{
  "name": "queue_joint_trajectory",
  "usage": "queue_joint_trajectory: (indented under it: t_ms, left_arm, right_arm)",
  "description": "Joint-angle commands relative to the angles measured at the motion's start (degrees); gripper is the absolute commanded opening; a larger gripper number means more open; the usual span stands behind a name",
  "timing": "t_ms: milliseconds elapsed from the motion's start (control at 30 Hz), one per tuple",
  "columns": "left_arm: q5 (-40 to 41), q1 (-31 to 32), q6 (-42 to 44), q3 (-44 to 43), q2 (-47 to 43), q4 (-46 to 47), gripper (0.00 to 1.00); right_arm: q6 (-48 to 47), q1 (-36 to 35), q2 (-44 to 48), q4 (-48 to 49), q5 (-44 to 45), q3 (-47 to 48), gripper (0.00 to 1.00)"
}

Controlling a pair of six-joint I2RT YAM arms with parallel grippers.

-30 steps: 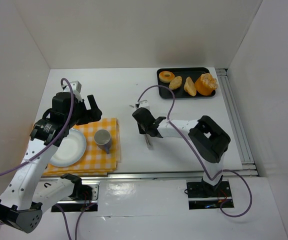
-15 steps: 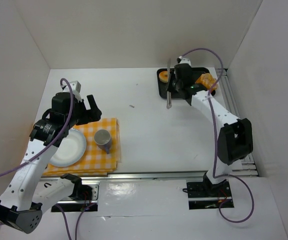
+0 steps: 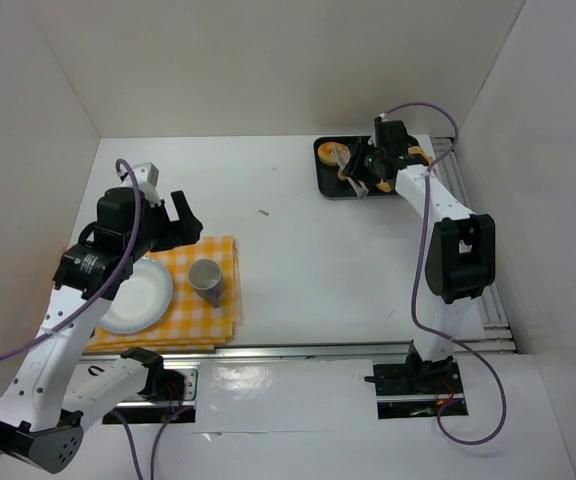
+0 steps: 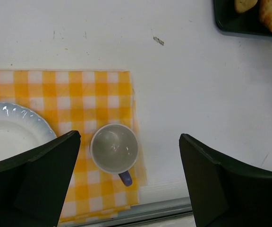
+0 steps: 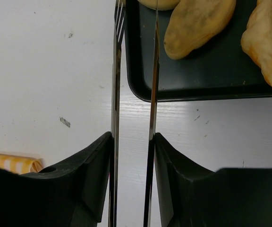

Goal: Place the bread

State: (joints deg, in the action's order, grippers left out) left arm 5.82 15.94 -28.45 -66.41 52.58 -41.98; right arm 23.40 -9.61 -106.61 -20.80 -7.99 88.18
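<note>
Several breads lie on a black tray (image 3: 368,190) at the back right: a ring bread (image 3: 329,152) and an orange bun (image 3: 415,157). My right gripper (image 3: 364,170) is partly open, holding metal tongs (image 3: 346,168) at the tray's near left corner. In the right wrist view, the gripper (image 5: 132,142) holds the tongs' two blades (image 5: 116,71) apart, astride the tray's left edge (image 5: 131,56); a long roll (image 5: 198,21) lies just right of them. My left gripper (image 3: 173,222) is open and empty above the checked cloth; it also shows in the left wrist view (image 4: 130,137).
A yellow checked cloth (image 3: 193,315) at the front left carries a white plate (image 3: 133,298) and a grey mug (image 3: 206,277) with a blue handle. The mug (image 4: 114,147) sits under my left gripper. White walls enclose the table; a rail (image 3: 473,240) runs along the right.
My right arm has swung from the table's middle to the back right, carrying the tongs to the tray. The left arm has barely moved.
</note>
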Motion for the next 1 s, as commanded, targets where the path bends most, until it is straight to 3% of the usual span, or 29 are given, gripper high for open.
queue_joint_trajectory:
  t_ms: [0,333,500,967]
  left_arm:
    - [0.7,-0.2,1.3,-1.8,-1.2,0.8,0.99]
    - [1.3,-0.2,1.3,-1.8,-1.7,0.3,0.99]
    - [1.3,-0.2,1.3,-1.8,-1.7,0.3,0.99]
    - [1.4,-0.2,1.3,-1.8,-1.7,0.3,0.99]
  right_arm:
    - [1.7,1.6,1.6,1.8,-3.0,0.9,0.47]
    - [7.2,2.1,6.0,3.6,0.9,-4.6,0.48]
    - [8.9,2.1,11.2,6.9,2.3,-11.9,0.49]
    - [12.2,2.7,8.4,7.8,1.2,-13.1,0.56]
